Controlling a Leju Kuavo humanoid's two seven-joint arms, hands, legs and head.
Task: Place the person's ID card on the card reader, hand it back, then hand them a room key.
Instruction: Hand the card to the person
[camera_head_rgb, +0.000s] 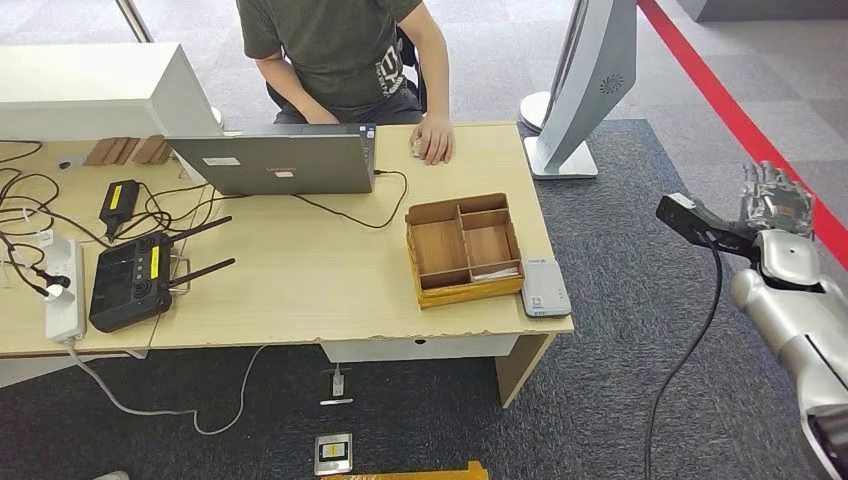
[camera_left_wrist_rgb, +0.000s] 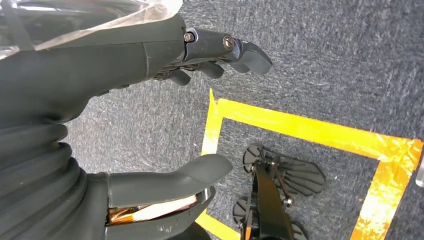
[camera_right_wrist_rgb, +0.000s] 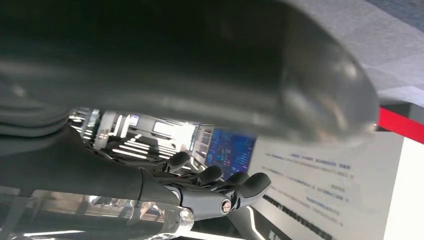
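Observation:
The white card reader (camera_head_rgb: 545, 288) lies on the near right corner of the desk (camera_head_rgb: 300, 290). Beside it stands a wooden compartment tray (camera_head_rgb: 465, 250) with pale cards (camera_head_rgb: 497, 272) in its near right slot. A person sits at the far side, one hand (camera_head_rgb: 434, 138) resting on the desk over a small pale thing that I cannot make out. My right hand (camera_head_rgb: 775, 200) is raised off to the right of the desk, over the carpet, its fingers (camera_right_wrist_rgb: 220, 185) stretched out and holding nothing. My left hand (camera_left_wrist_rgb: 165, 60) hangs above the floor, thumb (camera_left_wrist_rgb: 190, 175) and fingers apart, holding nothing.
A laptop (camera_head_rgb: 280, 160) stands between me and the person. A black remote controller (camera_head_rgb: 130, 275), cables and a power strip (camera_head_rgb: 60, 290) crowd the desk's left part. A white kiosk stand (camera_head_rgb: 580, 90) rises right of the desk. Yellow tape (camera_left_wrist_rgb: 300, 127) marks the carpet.

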